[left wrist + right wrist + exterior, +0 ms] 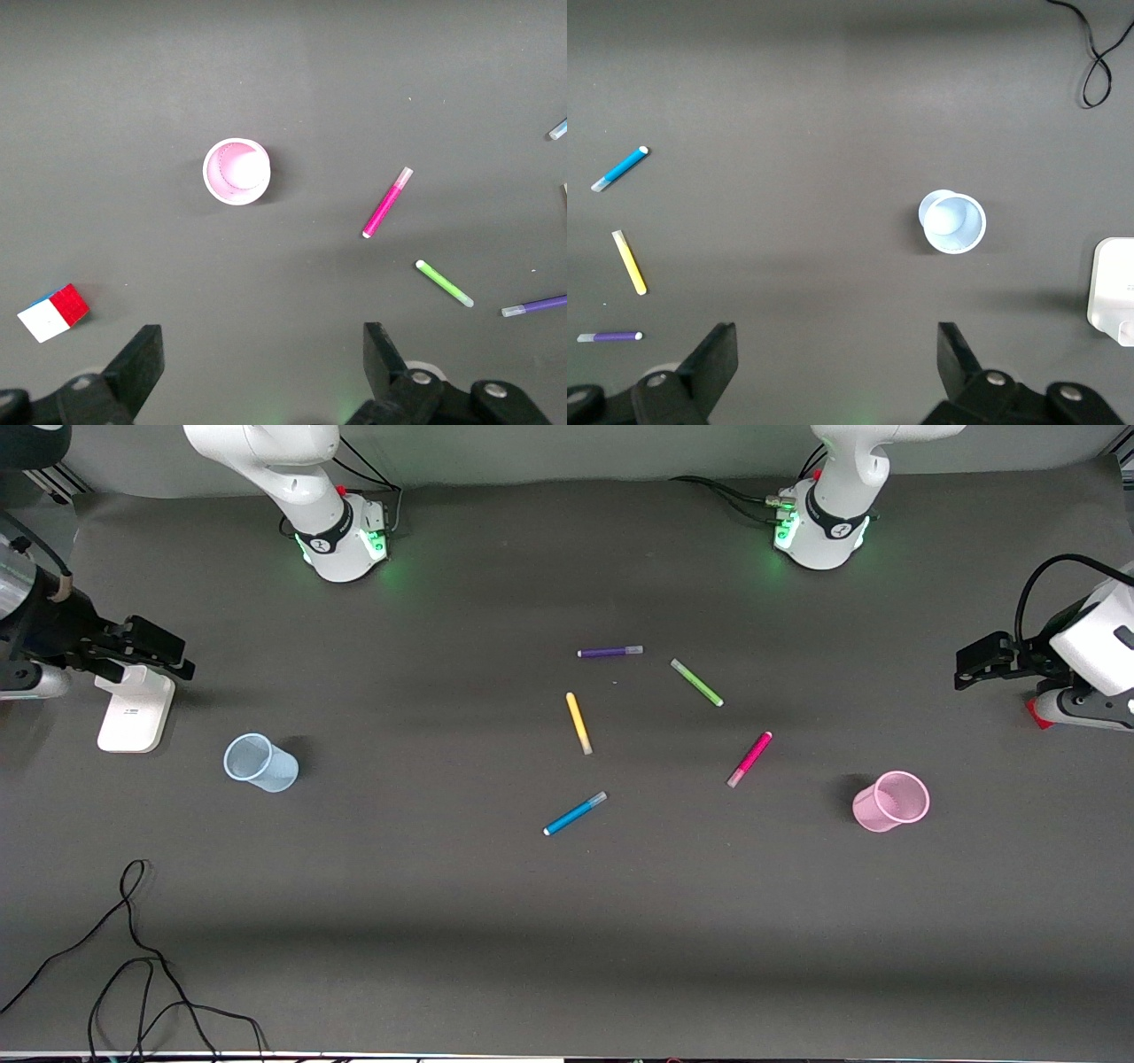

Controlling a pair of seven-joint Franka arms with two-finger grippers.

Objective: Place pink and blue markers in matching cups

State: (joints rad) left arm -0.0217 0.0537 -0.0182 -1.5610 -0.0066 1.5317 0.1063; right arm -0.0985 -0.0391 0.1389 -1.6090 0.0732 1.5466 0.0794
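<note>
The pink marker (749, 759) lies on the grey table, toward the left arm's end, near the pink mesh cup (891, 802). The blue marker (575, 813) lies mid-table, nearer to the front camera. The pale blue cup (260, 763) stands toward the right arm's end. My left gripper (961, 669) is open and empty, up over the table's edge at its end. Its wrist view shows the pink cup (236, 172) and pink marker (387, 203). My right gripper (173, 657) is open and empty over its own end. Its wrist view shows the blue cup (952, 221) and blue marker (620, 168).
A purple pen (609, 652), a green pen (697, 683) and a yellow pen (578, 723) lie mid-table. A white stand (135, 708) sits beneath the right gripper. A black cable (133, 957) lies at the front corner. A red, white and blue cube (53, 312) lies near the pink cup.
</note>
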